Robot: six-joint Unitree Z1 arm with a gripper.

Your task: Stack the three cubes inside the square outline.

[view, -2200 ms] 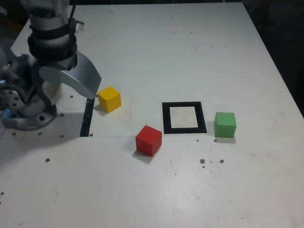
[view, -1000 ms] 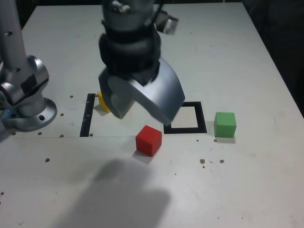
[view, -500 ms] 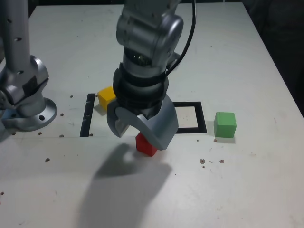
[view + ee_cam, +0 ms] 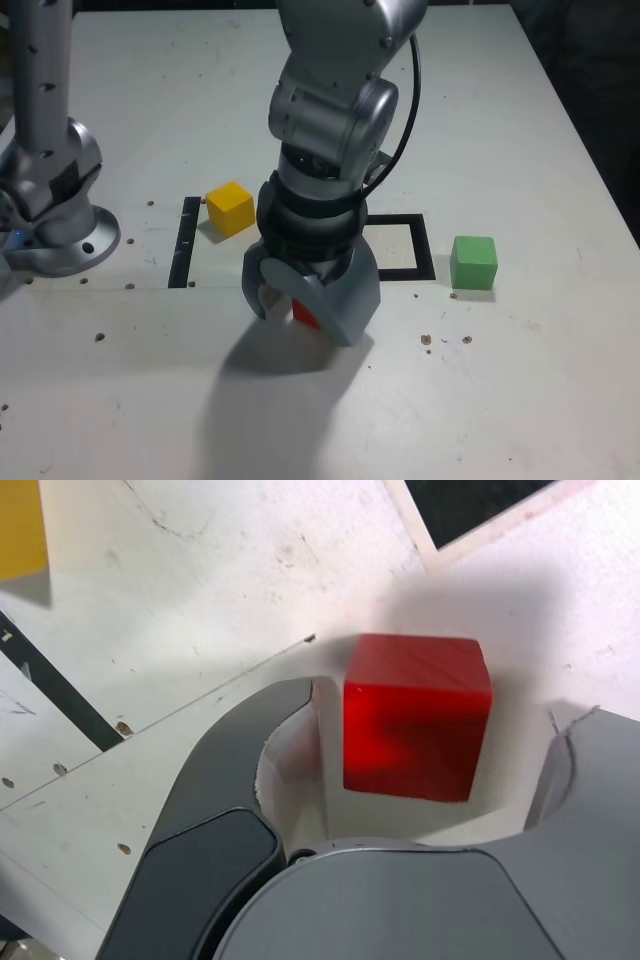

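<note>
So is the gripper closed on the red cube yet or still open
Open. In the wrist view the gripper straddles the red cube, with a gap on each side.

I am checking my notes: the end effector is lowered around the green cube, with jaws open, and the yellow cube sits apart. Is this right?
Only the colour is wrong: the wrist view shows the end effector around the red cube. The green cube stands alone; the yellow cube sits apart.

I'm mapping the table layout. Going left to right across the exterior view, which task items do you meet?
yellow cube → red cube, between the jaws of the gripper → square outline → green cube.
</note>
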